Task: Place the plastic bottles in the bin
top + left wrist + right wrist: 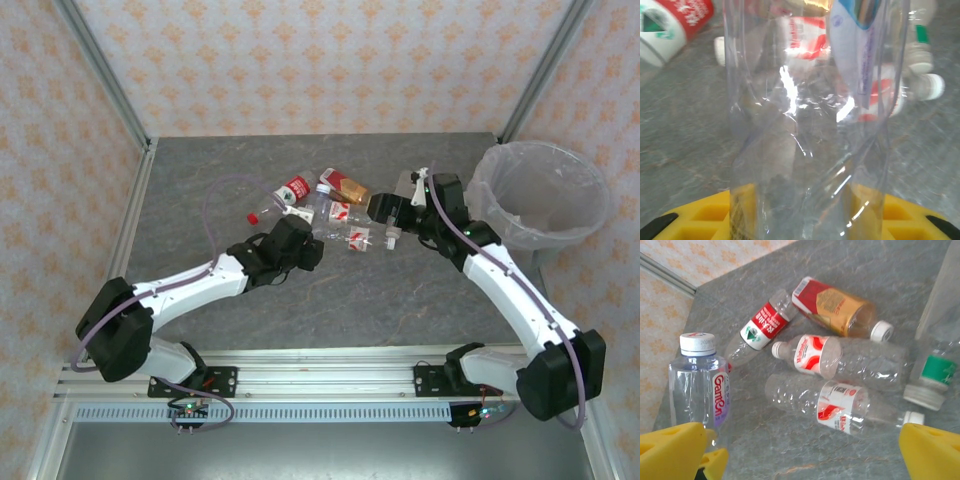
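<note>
Labels first: the one brand you can read is "Ganten", red letters on the upright white-capped Ganten bottle (pixel 699 385). It is held up in your left gripper, and in the rt wrist view shows just beside one finger of your right gripper (pixel 802 440), whose yellow fingers sit wide apart w/ nothing between them.

The other plastic bottles (pixel 325 208) lie on their sides mid-counter (pixel 400 300), bunched close:
- red-label bottle (pixel 765 325)
- copper-label bottle (pixel 837 305)
- red-and-white-label pair (pixel 812 352)
- green-band bottle (pixel 935 370) at the edge of the rt wrist view

Print on all of these is too small to read.

Your left gripper (pixel 303 250) is clamped on this clear Ganten bottle (pixel 805 140), yellow pads (pixel 700 215) against both its sides. Its blue-white label is blurred in the left wrist view.

The bin (pixel 548 240), bag-lined, sits off to the right of the pile.
</note>
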`<state>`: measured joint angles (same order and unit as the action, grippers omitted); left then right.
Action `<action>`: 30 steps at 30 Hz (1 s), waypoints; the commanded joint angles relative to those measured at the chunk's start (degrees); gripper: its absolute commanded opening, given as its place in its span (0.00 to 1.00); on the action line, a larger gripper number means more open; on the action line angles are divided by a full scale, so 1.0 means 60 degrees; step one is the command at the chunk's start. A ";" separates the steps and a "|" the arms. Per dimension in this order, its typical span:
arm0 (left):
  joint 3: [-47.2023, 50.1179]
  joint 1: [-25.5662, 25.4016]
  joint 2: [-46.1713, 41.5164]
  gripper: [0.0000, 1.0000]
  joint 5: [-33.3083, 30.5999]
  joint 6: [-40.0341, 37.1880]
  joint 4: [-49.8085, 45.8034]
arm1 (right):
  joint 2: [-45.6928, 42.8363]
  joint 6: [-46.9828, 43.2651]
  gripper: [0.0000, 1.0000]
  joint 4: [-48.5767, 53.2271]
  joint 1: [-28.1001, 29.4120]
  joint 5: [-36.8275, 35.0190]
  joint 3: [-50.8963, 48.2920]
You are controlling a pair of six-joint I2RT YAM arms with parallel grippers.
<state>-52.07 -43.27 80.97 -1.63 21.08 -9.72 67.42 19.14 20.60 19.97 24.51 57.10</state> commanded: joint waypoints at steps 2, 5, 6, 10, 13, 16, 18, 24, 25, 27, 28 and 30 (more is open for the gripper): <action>0.0159 -0.0219 -0.0291 0.12 0.0588 -0.0344 0.0695 | 0.0014 0.1202 0.99 -0.1237 0.0092 0.1041 0.0187; 0.0212 -0.0273 -0.0339 0.12 0.0781 -0.0335 0.0927 | 0.0014 0.1547 0.99 -0.1836 0.0215 0.1271 0.0103; 0.0210 -0.0287 -0.0344 0.12 0.0863 -0.0342 0.0993 | 0.0243 0.1590 0.99 -0.1982 0.0286 0.1290 0.0129; 0.0201 -0.0314 -0.0341 0.13 0.1115 -0.0393 0.1164 | 0.0708 0.1706 1.00 -0.2220 0.0620 0.1188 0.0413; 0.0190 -0.0346 -0.0381 0.13 0.1265 -0.0426 0.1277 | 0.1132 0.1779 0.98 -0.2166 0.0885 0.1117 0.0781; 0.0185 -0.0362 -0.0397 0.13 0.1268 -0.0452 0.1324 | 0.1543 0.2047 0.96 -0.2355 0.0992 0.1413 0.1031; 0.0190 -0.0364 -0.0413 0.14 0.1295 -0.0454 0.1306 | 0.1804 0.2198 0.95 -0.2504 0.1005 0.1609 0.1127; 0.0176 -0.0367 -0.0471 0.16 0.1530 -0.0376 0.1359 | 0.2179 0.1911 0.99 -0.2844 0.1215 0.2360 0.1058; 0.0188 -0.0375 -0.0474 0.16 0.1576 -0.0344 0.1430 | 0.2214 0.1908 0.99 -0.2908 0.1233 0.2371 0.1011; 0.0226 -0.0364 -0.0501 0.16 0.1670 -0.0289 0.1564 | 0.2279 0.1976 0.99 -0.3100 0.1228 0.2415 0.0903; 0.0227 -0.0365 -0.0490 0.16 0.1740 -0.0290 0.1614 | 0.2306 0.2010 0.98 -0.3179 0.1242 0.2431 0.0859; 0.0224 -0.0366 -0.0507 0.16 0.1899 -0.0270 0.1706 | 0.2354 0.1987 0.98 -0.3349 0.1244 0.2530 0.0789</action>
<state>-51.33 -45.12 79.72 7.90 19.46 -2.28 81.08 31.07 4.54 27.24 37.76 62.24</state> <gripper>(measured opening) 0.418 0.980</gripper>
